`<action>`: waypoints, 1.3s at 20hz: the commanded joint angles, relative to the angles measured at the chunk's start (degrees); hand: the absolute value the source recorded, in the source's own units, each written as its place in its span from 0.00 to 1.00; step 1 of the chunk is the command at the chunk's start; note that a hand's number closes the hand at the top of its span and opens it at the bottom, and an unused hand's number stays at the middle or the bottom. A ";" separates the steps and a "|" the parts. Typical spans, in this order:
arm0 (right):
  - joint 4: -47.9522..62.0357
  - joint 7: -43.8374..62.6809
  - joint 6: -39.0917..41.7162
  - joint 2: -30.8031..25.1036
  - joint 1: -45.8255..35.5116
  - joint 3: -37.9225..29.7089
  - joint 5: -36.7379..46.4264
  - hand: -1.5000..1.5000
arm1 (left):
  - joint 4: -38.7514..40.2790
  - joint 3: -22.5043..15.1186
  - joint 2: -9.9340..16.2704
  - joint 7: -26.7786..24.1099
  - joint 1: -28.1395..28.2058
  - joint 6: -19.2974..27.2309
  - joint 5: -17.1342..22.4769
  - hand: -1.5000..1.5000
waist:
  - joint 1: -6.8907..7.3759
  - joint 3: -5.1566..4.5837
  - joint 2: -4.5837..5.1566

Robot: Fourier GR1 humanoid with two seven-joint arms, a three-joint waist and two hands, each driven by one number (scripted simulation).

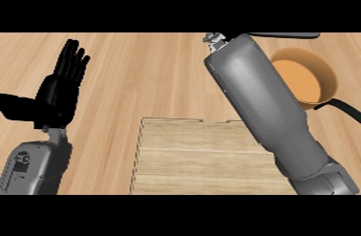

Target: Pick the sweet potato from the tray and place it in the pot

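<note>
right forearm [271, 115] crosses tray [190, 158] | hides pot [310, 82] (partly)

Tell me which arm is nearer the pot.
Right. The right forearm runs up beside the pot, overlapping its left rim; that robot hand is out of view. The left robot hand rests open at the far left, well away.

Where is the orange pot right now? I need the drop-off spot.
In the head view, the orange pot sits at the counter's far right, partly hidden behind the grey right forearm, beyond the wooden tray.
</note>
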 commanded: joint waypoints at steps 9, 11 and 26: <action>2.97 4.73 -6.18 -3.22 4.81 -11.36 3.81 1.00 | 4.53 3.65 0.94 -2.59 0.01 -0.09 0.44 0.50 | -3.69 0.15 -0.75; -0.70 2.90 -9.24 -4.44 9.02 -12.44 3.84 1.00 | 3.66 3.70 0.95 -2.02 1.70 -0.74 1.10 0.50 | -3.90 0.17 -0.91; -1.45 -13.32 -14.24 -14.04 19.90 -21.36 -4.36 1.00 | -0.47 2.40 -0.42 -0.08 1.00 0.65 -1.90 0.50 | -3.15 0.16 -0.80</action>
